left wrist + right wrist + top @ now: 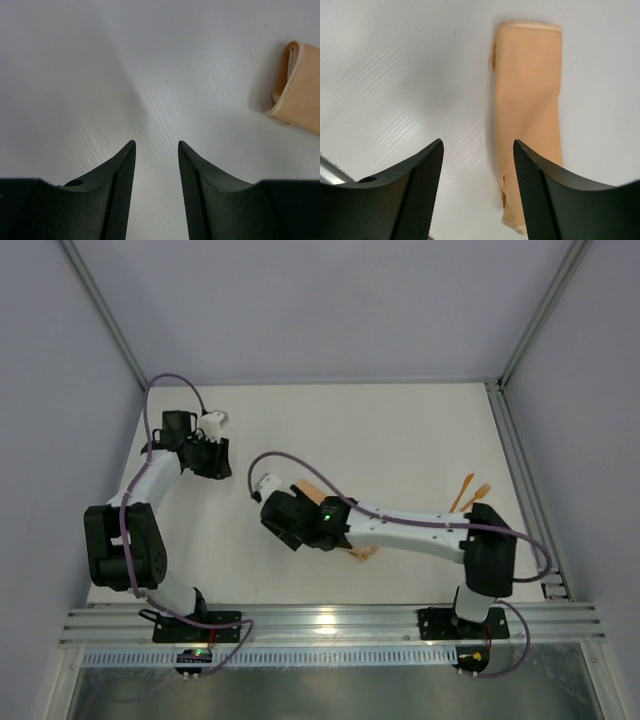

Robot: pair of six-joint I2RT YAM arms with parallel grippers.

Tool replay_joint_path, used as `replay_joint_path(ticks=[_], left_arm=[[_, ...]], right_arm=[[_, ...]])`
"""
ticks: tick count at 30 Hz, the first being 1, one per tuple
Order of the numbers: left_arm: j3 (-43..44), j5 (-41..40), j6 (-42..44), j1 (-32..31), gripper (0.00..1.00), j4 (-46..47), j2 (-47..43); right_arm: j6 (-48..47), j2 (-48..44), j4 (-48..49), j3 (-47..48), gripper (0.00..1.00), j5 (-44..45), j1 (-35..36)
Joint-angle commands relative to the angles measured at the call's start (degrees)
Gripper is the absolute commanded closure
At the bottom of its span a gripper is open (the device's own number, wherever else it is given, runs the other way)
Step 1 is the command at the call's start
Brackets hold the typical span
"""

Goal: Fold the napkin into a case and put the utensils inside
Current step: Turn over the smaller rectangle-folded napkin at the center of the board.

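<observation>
One left gripper [156,145] hangs over the table [400,430], jaws parted and empty. One right gripper [477,142] gapes (nothing between its fingers) over the single folded case [527,100], mid-table. Two utensils [464,490] lie well apart from it, near the right edge.

Right gripper [285,525] above case [308,492], utensils [464,490] far right

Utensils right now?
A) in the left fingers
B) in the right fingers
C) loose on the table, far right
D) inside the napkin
C: the utensils lie on the table near its right edge, well apart from the folded napkin.
</observation>
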Motion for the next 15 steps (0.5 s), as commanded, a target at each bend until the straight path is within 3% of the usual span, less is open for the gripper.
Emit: replay_joint_path(ticks=[1, 7, 10, 15], left_arm=[[3.3, -2.6, -1.2, -5.0, 0.58, 0.9, 0.2], [5.6, -7.6, -1.9, -16.9, 0.56, 1.8, 5.1], [7.1, -8.9, -2.6, -23.7, 0.54, 2.8, 8.3], [8.3, -8.3, -4.0, -27.0, 0.54, 4.5, 11.0]], right_arm=[[10.7, -13.5, -1.8, -8.0, 0.39, -6.2, -6.4], [14.5, -24.5, 4.2, -25.2, 0.6, -10.1, -18.8], [14.2, -26.0, 8.6, -30.7, 0.71, -12.5, -21.6], [16.9, -24.6, 18.7, -37.4, 0.87, -20.7, -21.7]])
